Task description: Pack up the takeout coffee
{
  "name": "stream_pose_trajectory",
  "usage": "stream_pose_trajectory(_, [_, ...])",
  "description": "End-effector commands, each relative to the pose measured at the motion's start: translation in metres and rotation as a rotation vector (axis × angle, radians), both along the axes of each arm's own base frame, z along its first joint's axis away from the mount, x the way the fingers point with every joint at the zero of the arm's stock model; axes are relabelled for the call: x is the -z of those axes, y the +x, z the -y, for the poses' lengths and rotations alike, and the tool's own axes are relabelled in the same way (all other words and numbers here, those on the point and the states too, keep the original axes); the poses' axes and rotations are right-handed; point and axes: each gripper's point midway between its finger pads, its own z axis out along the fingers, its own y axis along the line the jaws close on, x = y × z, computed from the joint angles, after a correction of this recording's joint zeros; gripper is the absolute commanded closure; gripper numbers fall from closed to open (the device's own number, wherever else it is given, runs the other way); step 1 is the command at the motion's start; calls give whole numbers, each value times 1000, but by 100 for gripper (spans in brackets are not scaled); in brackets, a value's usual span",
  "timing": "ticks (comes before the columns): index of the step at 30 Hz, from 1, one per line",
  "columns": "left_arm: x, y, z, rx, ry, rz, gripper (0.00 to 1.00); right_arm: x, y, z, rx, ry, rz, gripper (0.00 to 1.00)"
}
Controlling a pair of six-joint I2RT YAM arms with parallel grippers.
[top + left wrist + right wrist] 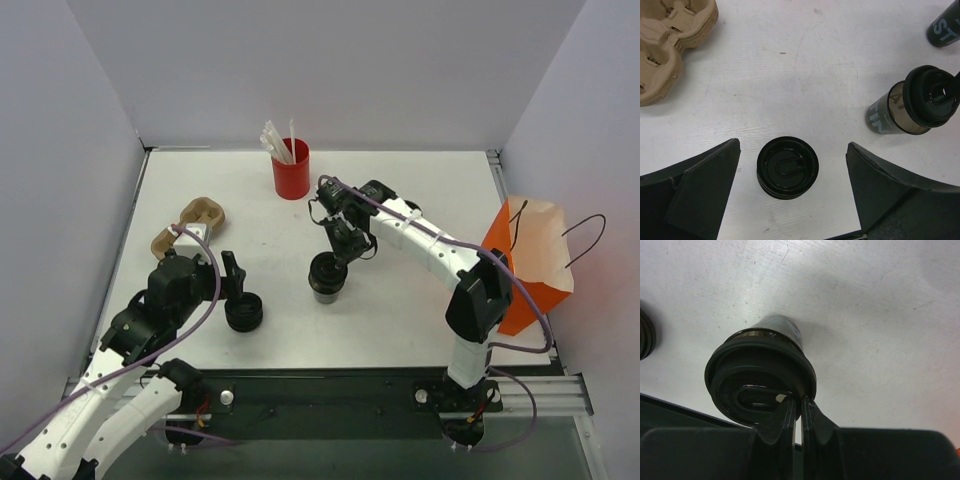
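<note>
The right gripper [799, 402] is clenched, its tips at the lid rim of the takeout coffee cup [760, 367], which stands mid-surface [875, 310]. The cup is probably light and crushable with a loose-prone lid, so grasp the body below the rim. The left gripper [792, 146] gapes well above the stack of loose lids [787, 170].
</note>
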Motion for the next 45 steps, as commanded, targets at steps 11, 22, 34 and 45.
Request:
stream_pose_trajectory(11, [-13,3,2,14,-16,56,3,25,-1,0,-13,-112,-86,100])
stream_pose_trajectory(22, [-12,3,3,21,-14,57,3,15,-7,-1,-33,-118,-81,100])
stream_pose_trajectory(34, [-12,3,2,20,-16,59,3,7,-15,8,-47,-146,-98,100])
stream_pose_trajectory(45, [-12,3,2,18,-17,60,3,22,-11,5,-43,-173,-119,100])
